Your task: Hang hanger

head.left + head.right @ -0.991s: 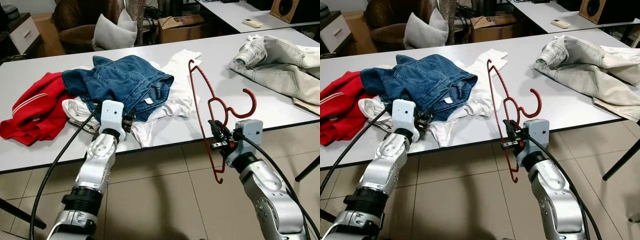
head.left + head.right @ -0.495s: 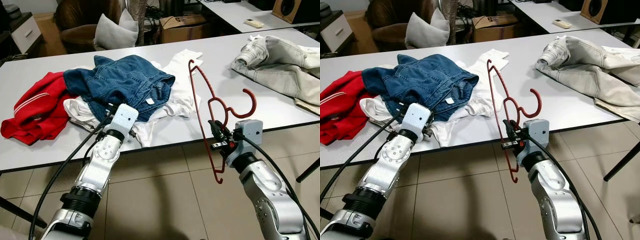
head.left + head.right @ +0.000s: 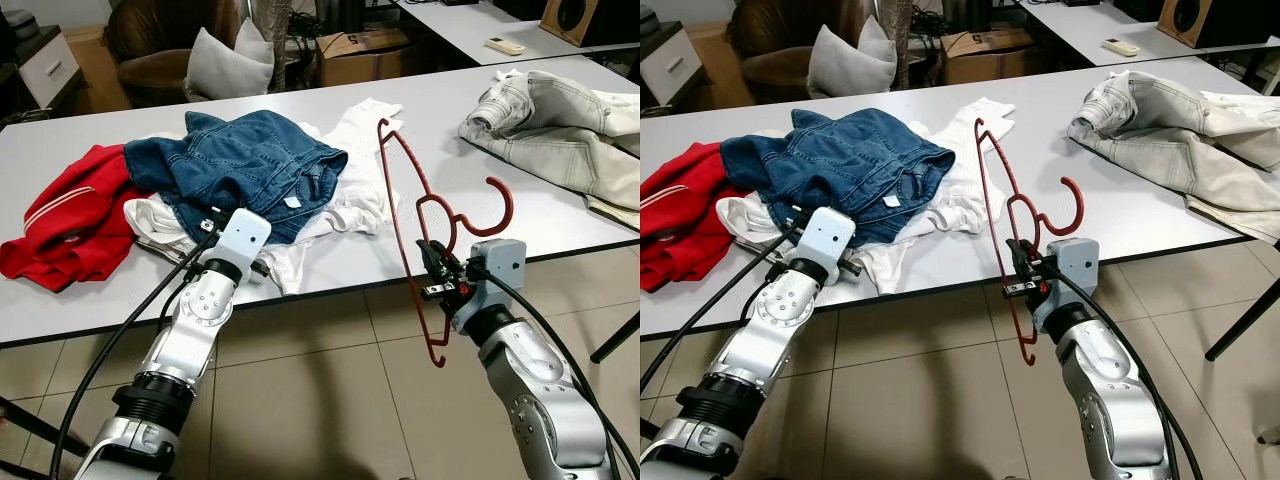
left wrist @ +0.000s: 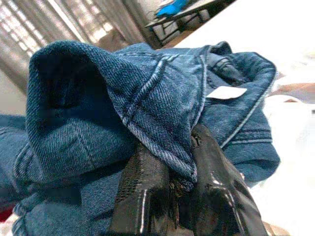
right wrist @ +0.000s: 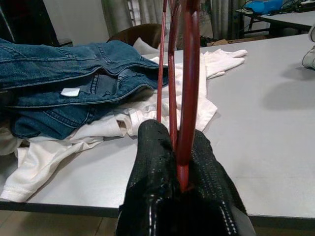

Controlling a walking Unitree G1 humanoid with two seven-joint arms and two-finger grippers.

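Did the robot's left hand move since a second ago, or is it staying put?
Yes. The left gripper turned in place at the lower edge of the jeans, and now pinches denim. The red hanger stayed put.

Head stereo pair looking forward-down over table (image 3: 480,200); wrist views close along fingers, sharing blue jeans (image 4: 147,108) at 11 o'clock.

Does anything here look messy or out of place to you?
Yes. Clothes lie in a crumpled heap on the table: a denim garment over white and red ones. The right gripper holds a bare red hanger.
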